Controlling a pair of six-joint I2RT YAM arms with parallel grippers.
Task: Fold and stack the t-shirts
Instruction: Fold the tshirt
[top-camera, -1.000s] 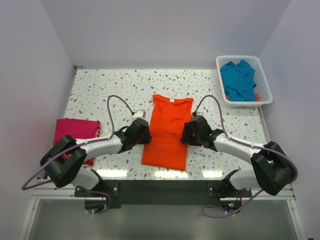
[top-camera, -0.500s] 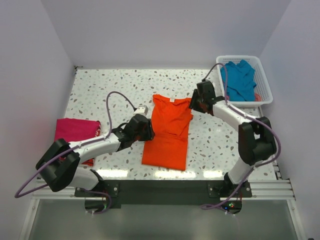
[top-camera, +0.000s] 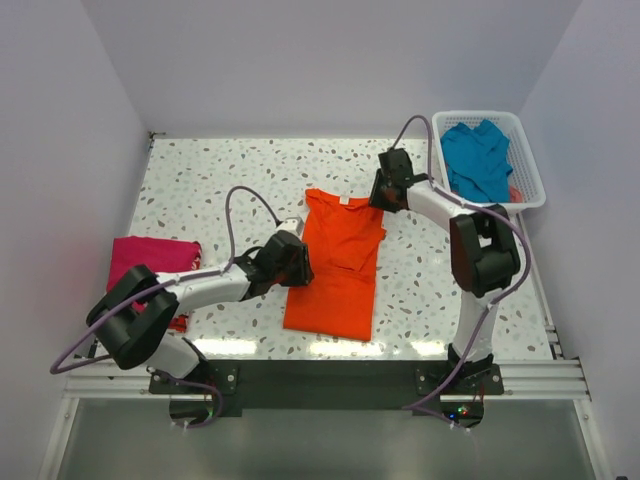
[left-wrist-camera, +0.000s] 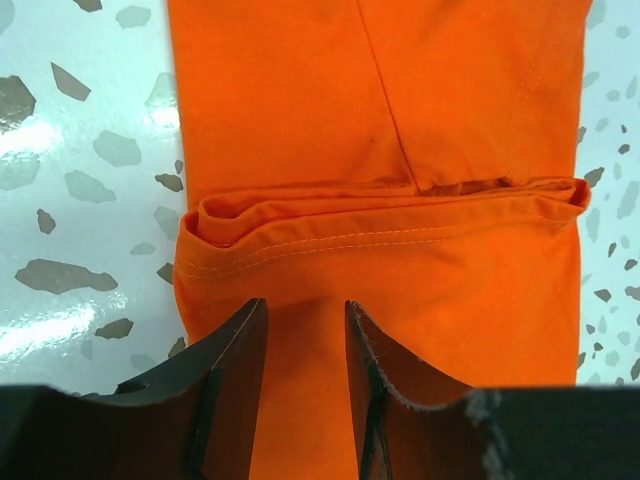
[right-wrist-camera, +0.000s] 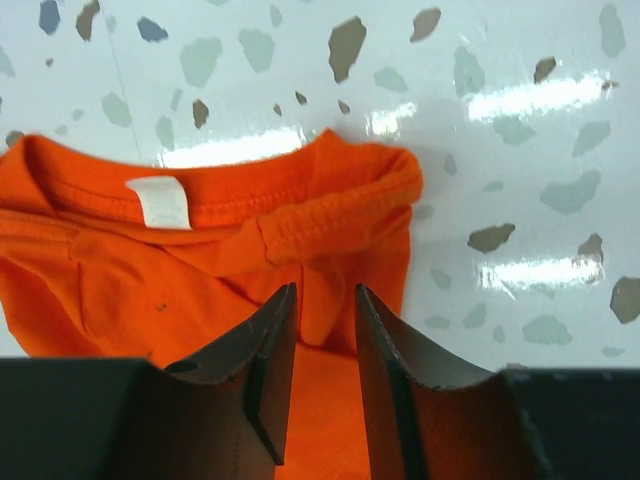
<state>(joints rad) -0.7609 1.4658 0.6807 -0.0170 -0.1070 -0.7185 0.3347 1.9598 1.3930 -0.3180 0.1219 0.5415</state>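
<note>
Orange t-shirt (top-camera: 335, 285) is soft, light and floppy; pinch its side fold and collar corner. Left jaws and right jaws stand narrowly apart over the cloth, gripping nothing.

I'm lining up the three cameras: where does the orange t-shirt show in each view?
Top external: the orange t-shirt lies mid-table, collar at the far end.
Left wrist: it fills the top and middle, with a folded hem crossing the picture.
Right wrist: its collar end sits left and centre.
Shared landmark: the speckled table beside the cloth, seen in all three.
</note>
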